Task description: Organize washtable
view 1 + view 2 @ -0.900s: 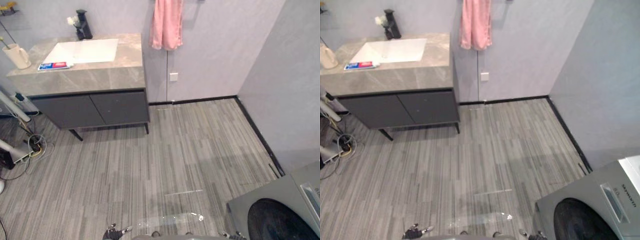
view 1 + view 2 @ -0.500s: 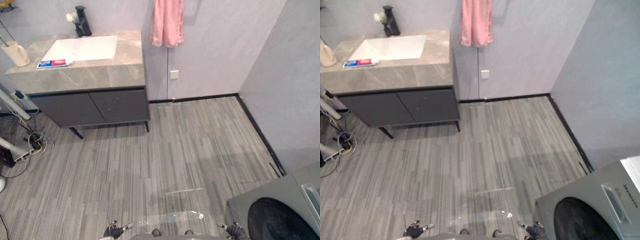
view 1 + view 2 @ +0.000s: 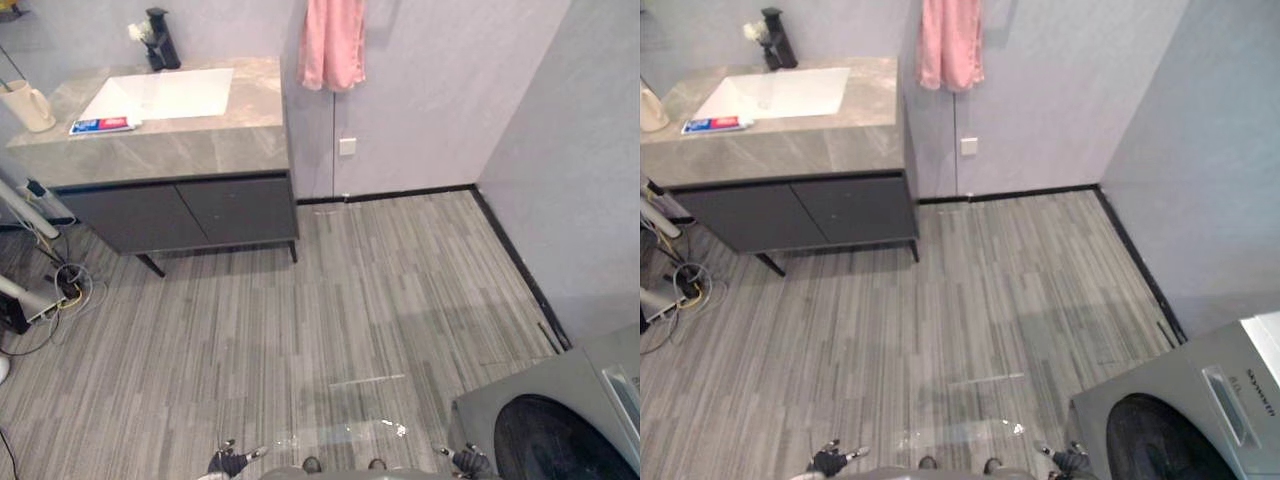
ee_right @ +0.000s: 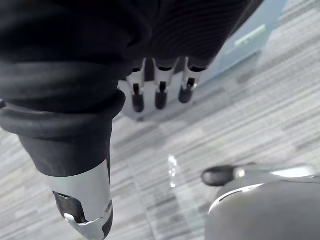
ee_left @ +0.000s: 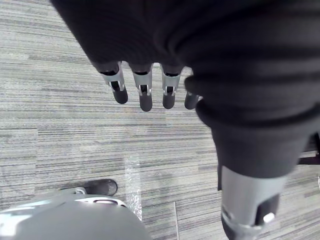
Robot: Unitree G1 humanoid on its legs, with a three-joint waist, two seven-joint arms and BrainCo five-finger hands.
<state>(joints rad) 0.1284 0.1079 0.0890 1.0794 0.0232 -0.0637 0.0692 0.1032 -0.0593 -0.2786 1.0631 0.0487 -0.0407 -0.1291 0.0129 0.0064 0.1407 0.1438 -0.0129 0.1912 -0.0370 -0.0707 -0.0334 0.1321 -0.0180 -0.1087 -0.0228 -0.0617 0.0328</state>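
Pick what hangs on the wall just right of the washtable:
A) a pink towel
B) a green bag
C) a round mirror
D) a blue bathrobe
A: a pink towel hangs on the wall beside the right end of the washtable, above a small white wall socket.

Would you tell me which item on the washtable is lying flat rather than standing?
The blue-and-red toothpaste box, flat beside the white basin; the cream mug further left stands upright.
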